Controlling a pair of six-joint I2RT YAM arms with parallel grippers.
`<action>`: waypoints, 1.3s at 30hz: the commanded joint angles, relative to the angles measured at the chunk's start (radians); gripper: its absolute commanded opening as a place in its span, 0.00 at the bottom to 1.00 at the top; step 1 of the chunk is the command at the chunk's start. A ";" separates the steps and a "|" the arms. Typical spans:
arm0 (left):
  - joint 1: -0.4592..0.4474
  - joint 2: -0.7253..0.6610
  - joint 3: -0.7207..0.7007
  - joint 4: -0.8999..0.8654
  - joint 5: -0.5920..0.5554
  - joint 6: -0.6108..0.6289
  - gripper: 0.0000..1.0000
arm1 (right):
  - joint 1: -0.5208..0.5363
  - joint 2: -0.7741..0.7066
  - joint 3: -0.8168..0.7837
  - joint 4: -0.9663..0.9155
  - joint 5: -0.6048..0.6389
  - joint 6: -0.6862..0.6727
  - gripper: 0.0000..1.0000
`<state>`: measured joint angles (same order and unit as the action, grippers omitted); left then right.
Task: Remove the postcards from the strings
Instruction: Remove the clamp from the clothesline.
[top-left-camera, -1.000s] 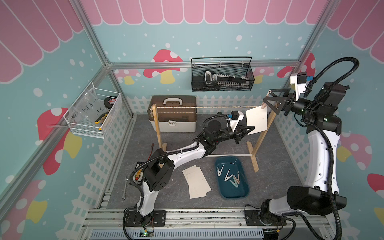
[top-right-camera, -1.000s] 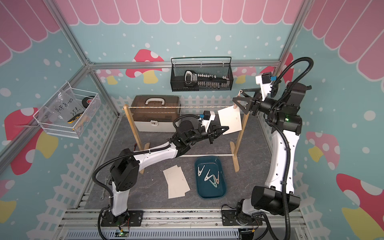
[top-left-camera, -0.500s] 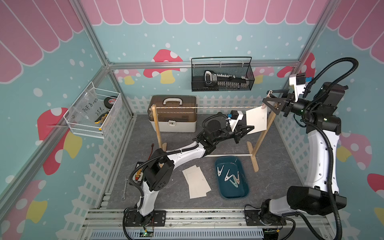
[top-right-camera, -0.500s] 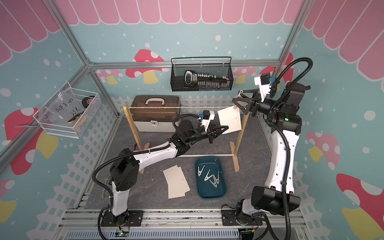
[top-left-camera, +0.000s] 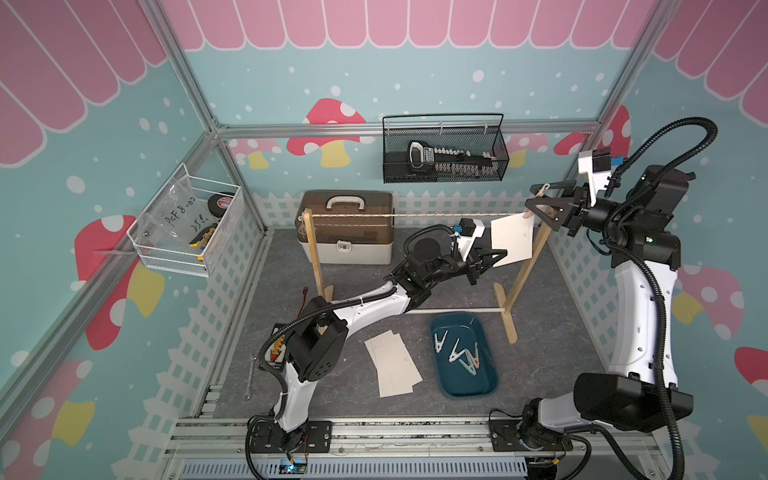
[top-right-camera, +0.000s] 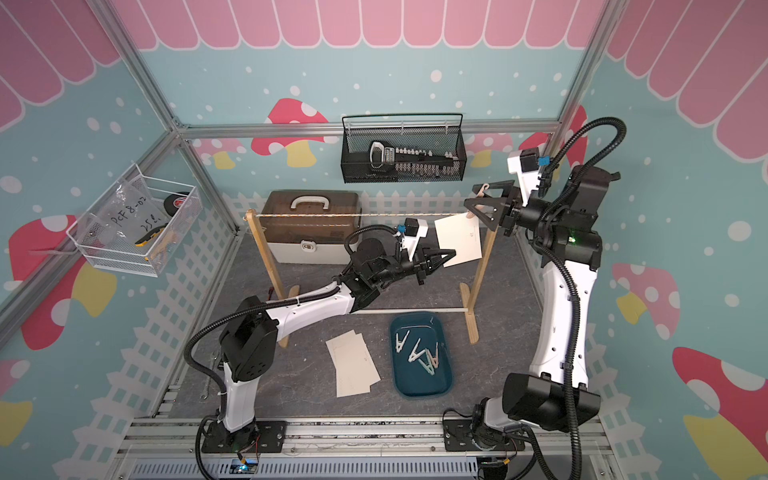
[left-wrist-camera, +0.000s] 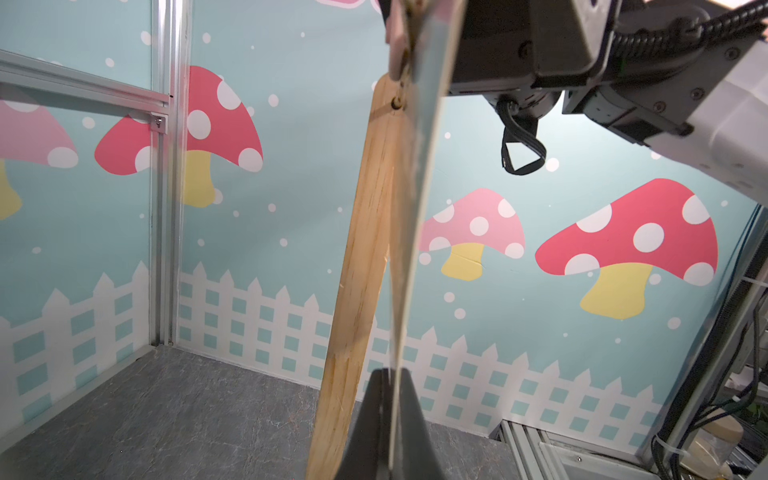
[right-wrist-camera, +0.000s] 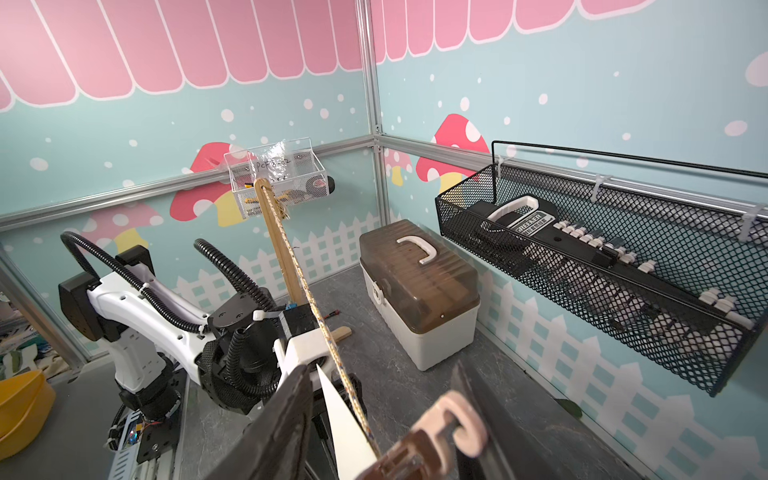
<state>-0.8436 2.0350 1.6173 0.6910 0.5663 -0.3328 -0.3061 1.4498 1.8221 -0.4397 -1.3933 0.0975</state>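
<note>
left gripper pinches a lower corner of the hanging postcard, right gripper spread around the blurred, cut-off clothespin, touching or not i cannot tell.

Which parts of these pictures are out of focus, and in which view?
Left wrist view: the edge-on postcard is blurred, the wall behind sharp. Right wrist view: the pink clothespin near the lens is soft, the toolbox crisp. Both top views: sharp overall, evenly lit.
</note>
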 joint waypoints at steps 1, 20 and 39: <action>0.014 0.016 0.038 0.010 0.012 -0.031 0.00 | -0.004 -0.026 -0.022 0.002 -0.041 -0.031 0.52; 0.020 0.034 0.084 -0.041 0.037 -0.058 0.00 | -0.055 -0.039 -0.042 0.073 -0.097 0.003 0.44; 0.020 0.059 0.125 -0.080 0.052 -0.074 0.00 | -0.055 -0.057 -0.080 0.176 -0.086 0.062 0.21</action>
<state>-0.8261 2.0708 1.7092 0.6235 0.6003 -0.3912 -0.3595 1.4124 1.7401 -0.2848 -1.4490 0.1635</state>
